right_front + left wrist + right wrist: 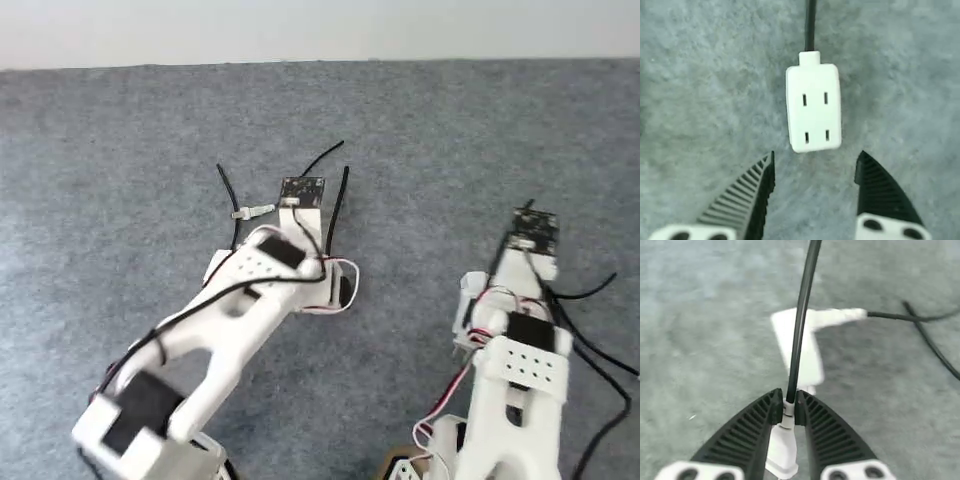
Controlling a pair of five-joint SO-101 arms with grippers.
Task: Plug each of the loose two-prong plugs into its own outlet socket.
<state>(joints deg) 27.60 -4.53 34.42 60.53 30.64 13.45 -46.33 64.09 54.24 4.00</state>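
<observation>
Plug in hand: a white two-prong plug (781, 450) is pinched between the fingers of your right claw (786, 399). Its black cord (802, 315) rises out past the tips, and the prongs are hidden.
Right outlet block: this white block (799, 347) lies on the grey carpet (700, 315) just beyond that claw. You cannot make out its slots from here.
Left claw: your left claw (815, 167) is spread wide and holds nothing. It hangs over the middle outlet block (813, 107), whose two pairs of slots face up.
Loose plug: a small white loose plug (255, 211) lies on the carpet just left of the left arm's wrist.
Step in hand: you appear to be at the next insertion, with the plug gripped and another already seated in the right block.
Next move: line the prongs up squarely with one slot pair, then press straight in. The block will probably slide unless you steady it.
</observation>
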